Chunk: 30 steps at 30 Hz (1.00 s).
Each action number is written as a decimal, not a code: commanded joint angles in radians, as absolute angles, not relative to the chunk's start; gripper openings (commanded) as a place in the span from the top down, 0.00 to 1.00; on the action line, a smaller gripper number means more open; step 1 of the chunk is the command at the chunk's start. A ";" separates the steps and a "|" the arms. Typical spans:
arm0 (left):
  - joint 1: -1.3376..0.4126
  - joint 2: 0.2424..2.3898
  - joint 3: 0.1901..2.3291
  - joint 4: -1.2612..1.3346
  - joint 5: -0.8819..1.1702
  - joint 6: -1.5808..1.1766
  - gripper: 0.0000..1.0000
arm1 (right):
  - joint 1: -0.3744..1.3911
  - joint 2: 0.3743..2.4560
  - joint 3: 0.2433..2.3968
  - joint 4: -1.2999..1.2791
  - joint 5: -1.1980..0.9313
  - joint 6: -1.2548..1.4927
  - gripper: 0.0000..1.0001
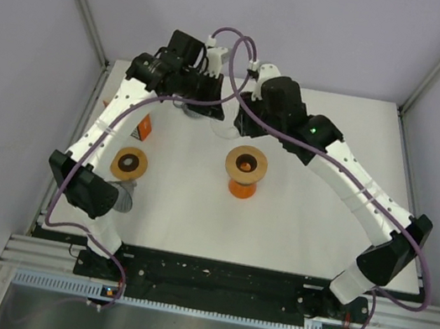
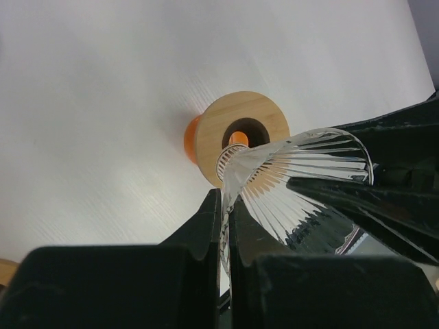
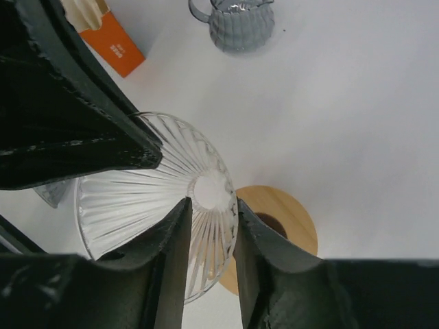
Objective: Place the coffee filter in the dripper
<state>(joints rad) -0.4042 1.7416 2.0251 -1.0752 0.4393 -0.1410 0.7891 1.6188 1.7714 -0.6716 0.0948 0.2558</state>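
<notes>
A clear ribbed glass dripper hangs in the air at the back of the table, held between both grippers. My left gripper is shut on the dripper's rim wall. My right gripper is closing across the dripper's narrow end. In the top view the left gripper and the right gripper meet over it. A wooden ring on an orange stand stands just in front. I see no loose coffee filter; pale paper shows in an orange box.
A second wooden ring lies at the left, with a grey glass dripper in front of it and the orange box behind it. A glass pitcher also shows in the right wrist view. Walls close in the table's sides.
</notes>
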 commanded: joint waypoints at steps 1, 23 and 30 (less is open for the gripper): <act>-0.445 1.712 2.036 -1.043 0.463 -0.158 1.00 | 0.782 1.594 1.737 -0.643 0.156 0.262 0.81; -0.563 1.805 1.931 -1.008 0.512 -0.175 1.00 | 0.638 1.506 1.534 -0.808 0.005 0.273 1.00; -0.563 1.825 1.911 -1.014 0.505 -0.164 1.00 | 0.627 1.551 1.535 -0.813 -0.038 0.259 1.00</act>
